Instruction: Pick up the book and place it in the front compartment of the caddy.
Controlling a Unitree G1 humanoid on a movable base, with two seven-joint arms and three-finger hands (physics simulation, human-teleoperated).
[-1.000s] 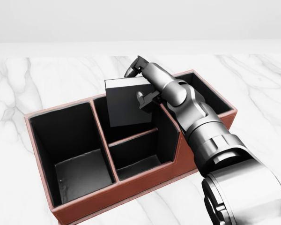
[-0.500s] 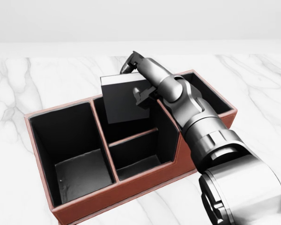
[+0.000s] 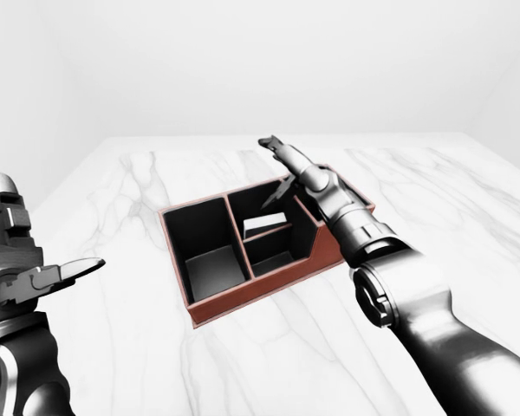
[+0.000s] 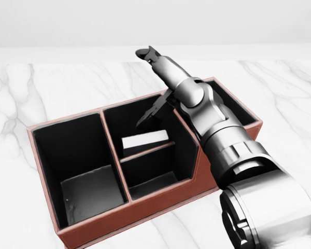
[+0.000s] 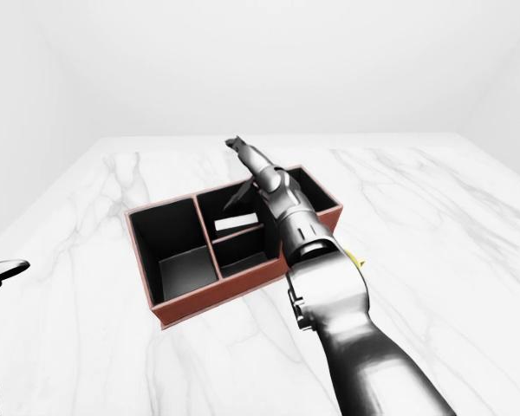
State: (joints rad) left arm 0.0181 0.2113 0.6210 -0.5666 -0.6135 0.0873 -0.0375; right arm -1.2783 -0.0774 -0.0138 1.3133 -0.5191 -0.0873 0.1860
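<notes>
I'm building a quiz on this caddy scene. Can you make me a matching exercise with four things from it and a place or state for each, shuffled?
Things:
1. book
2. right hand
3. left hand
4. caddy

States:
A. fingers open, above the caddy's upper middle compartment
B. red-brown outside, dark inside
C. down in a middle compartment, pale edge up
D. off to the left of the left-eye view, away from the caddy

Pairs: 1-C, 2-A, 3-D, 4-B

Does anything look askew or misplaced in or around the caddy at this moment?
One thing: the dark book with white page edges lies in the upper middle compartment of the red-brown caddy, above the divider, not the lower one. The right hand is open above it. The left hand is off to the side.
</notes>
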